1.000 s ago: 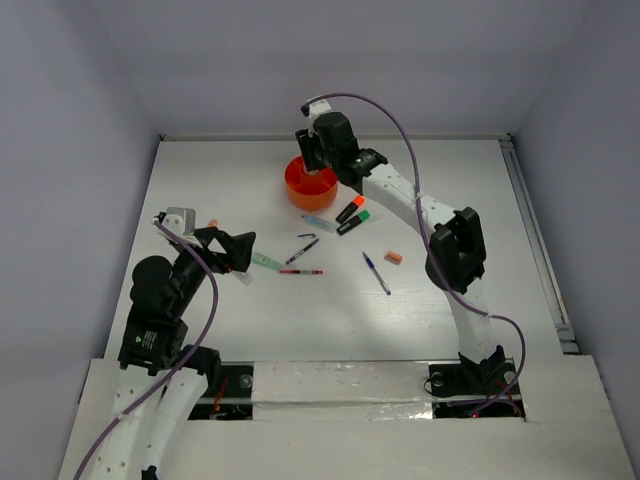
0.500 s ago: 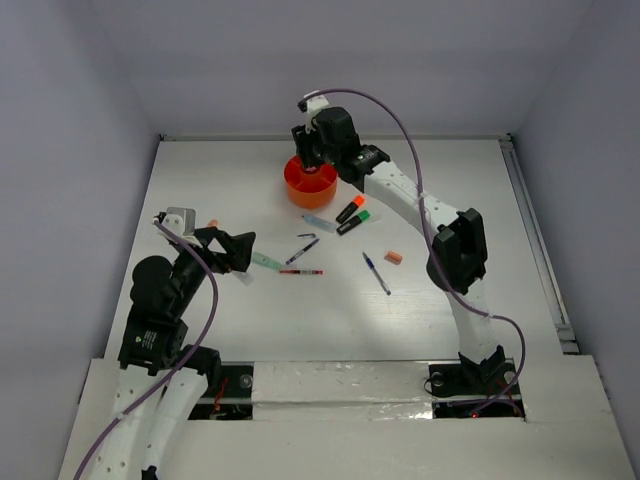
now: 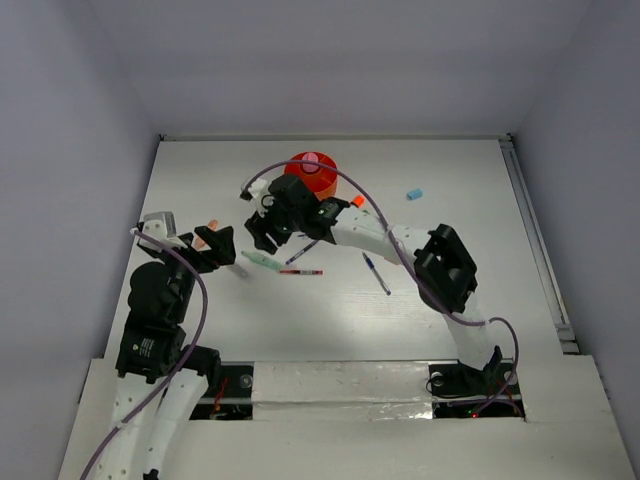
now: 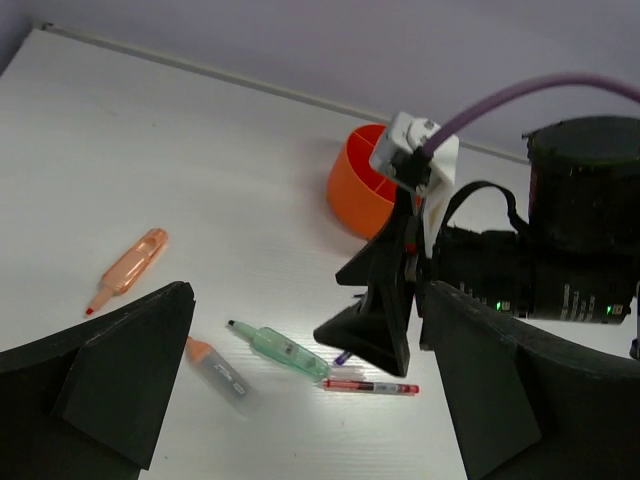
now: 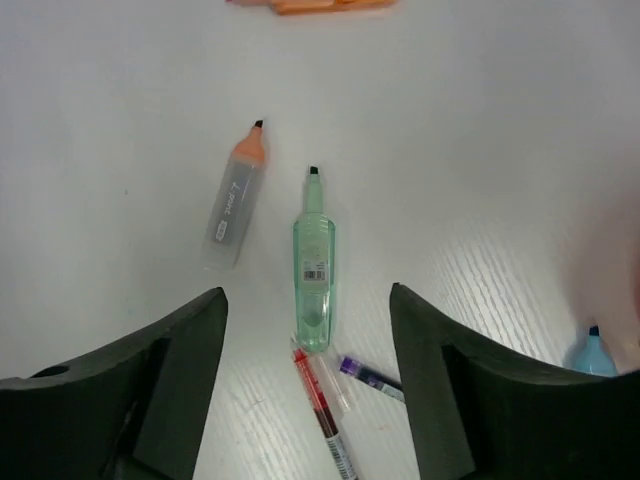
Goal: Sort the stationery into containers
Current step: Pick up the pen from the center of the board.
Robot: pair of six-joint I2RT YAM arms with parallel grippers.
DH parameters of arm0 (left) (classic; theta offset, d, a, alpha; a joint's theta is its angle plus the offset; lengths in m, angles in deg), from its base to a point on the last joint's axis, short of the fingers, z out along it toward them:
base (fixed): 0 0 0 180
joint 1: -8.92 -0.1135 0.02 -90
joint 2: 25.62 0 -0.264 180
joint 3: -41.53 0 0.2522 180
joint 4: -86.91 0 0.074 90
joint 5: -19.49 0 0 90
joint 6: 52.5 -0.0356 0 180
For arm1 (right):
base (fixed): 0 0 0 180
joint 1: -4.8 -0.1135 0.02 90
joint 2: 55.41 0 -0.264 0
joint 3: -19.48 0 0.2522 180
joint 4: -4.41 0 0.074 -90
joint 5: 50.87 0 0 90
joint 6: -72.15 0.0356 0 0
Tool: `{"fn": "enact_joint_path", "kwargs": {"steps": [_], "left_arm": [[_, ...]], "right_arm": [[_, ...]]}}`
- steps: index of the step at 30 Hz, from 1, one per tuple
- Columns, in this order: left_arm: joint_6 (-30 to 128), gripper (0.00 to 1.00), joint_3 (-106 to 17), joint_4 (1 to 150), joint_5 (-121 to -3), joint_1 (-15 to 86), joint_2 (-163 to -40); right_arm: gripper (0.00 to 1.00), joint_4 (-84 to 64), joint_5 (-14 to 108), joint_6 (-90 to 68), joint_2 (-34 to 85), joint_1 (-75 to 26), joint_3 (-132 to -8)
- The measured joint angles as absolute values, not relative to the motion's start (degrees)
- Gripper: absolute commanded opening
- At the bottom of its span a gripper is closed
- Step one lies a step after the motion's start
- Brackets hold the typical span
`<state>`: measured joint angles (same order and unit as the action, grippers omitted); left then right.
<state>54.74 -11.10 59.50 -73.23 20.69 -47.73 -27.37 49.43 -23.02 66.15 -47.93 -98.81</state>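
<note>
Sitting outside right wrist's view: orange cup [image 3: 326,177].

The right arm's black gripper [image 4: 365,332] hangs near a translucent green highlighter [image 4: 285,350] and a thin red pen [image 4: 370,386]; a round orange plastic cup [image 4: 352,195] stands behind, a peach marker [image 4: 130,268] well apart at left.

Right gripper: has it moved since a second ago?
Yes. The right gripper has come away from the round orange plastic cup, toward the near left, and is now close to the thin red pen.
</note>
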Motion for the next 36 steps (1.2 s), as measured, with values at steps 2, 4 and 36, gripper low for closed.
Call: {"fn": "enact_joint_path", "kwargs": {"steps": [2,4,36], "left_arm": [[55.26,0.99,-11.10,59.06,-75.61,20.69,-47.45],[55.74,0.99,-11.10,58.58,-77.01,20.69,-47.29],[56.22,0.99,-11.10,58.03,-78.93,21.20,-44.56]], "right_arm": [[0.79,-27.68,50.79,-23.65,67.11,-48.30,-98.68],[0.79,-28.40,51.66,-24.20,68.64,-48.33,-99.14],[0.45,-36.79,45.74,-25.35,79.05,-50.77,-104.03]]}}
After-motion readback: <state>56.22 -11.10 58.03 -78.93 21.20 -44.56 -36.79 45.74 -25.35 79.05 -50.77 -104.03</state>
